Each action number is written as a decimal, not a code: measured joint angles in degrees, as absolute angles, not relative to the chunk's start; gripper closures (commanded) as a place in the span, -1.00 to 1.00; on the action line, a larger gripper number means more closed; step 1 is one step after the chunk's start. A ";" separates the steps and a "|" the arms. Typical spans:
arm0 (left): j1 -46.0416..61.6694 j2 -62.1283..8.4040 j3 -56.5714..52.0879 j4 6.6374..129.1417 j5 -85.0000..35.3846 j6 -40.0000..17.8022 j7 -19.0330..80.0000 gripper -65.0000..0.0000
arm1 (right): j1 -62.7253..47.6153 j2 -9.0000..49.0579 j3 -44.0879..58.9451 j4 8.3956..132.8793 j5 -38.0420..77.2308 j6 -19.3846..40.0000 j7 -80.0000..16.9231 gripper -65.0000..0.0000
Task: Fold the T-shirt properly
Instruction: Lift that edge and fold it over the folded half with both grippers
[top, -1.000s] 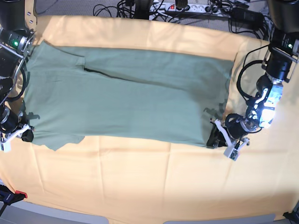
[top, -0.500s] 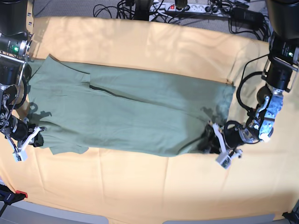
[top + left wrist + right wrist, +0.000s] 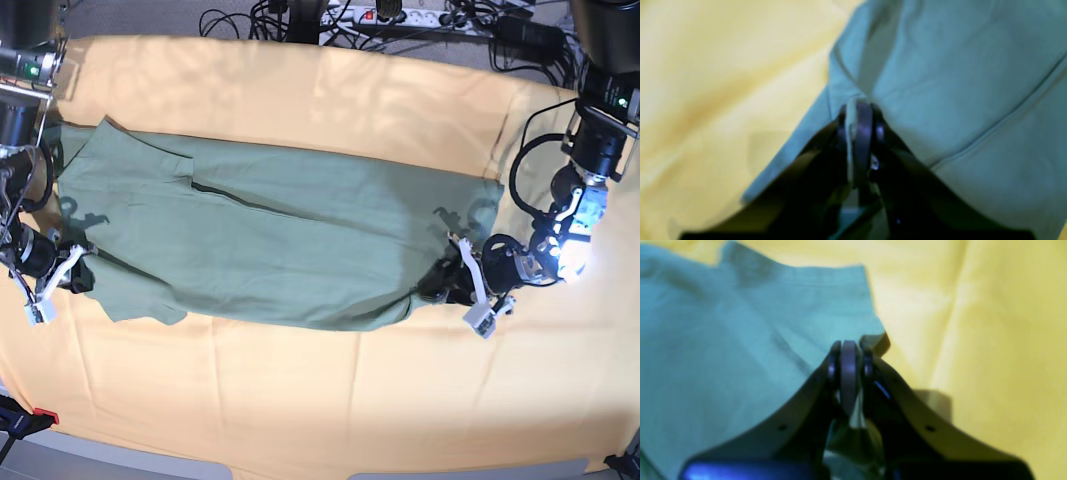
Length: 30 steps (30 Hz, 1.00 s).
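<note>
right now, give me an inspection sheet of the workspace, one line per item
surface: table under a yellow-orange cloth, creased.
job's things: green T-shirt lies lengthwise across the cloth, near edge lifted at both ends.
clutter: nothing seen.
grippers: left gripper shut on the T-shirt's edge; right gripper shut on the T-shirt at the opposite end.
cables: black cables and a power strip beyond the far edge; a cable loop by the left arm.
surroundings: grey floor behind the table.
</note>
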<state>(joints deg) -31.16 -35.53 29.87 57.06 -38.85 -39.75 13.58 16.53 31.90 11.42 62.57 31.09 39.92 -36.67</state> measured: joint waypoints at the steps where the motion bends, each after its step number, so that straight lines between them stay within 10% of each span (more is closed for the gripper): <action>1: -31.14 -36.12 29.87 57.06 -39.72 -39.57 14.06 1.00 | 15.33 32.05 11.42 63.75 30.92 39.90 -36.71 1.00; 30: -32.51 -40.88 29.87 58.19 -58.67 -39.68 37.47 1.00 | 12.45 37.45 11.44 66.48 36.05 40.10 -43.83 1.00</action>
<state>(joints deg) -32.51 -40.88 29.87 58.19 -58.67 -39.68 37.47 12.45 37.45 11.44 66.48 36.05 40.10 -43.83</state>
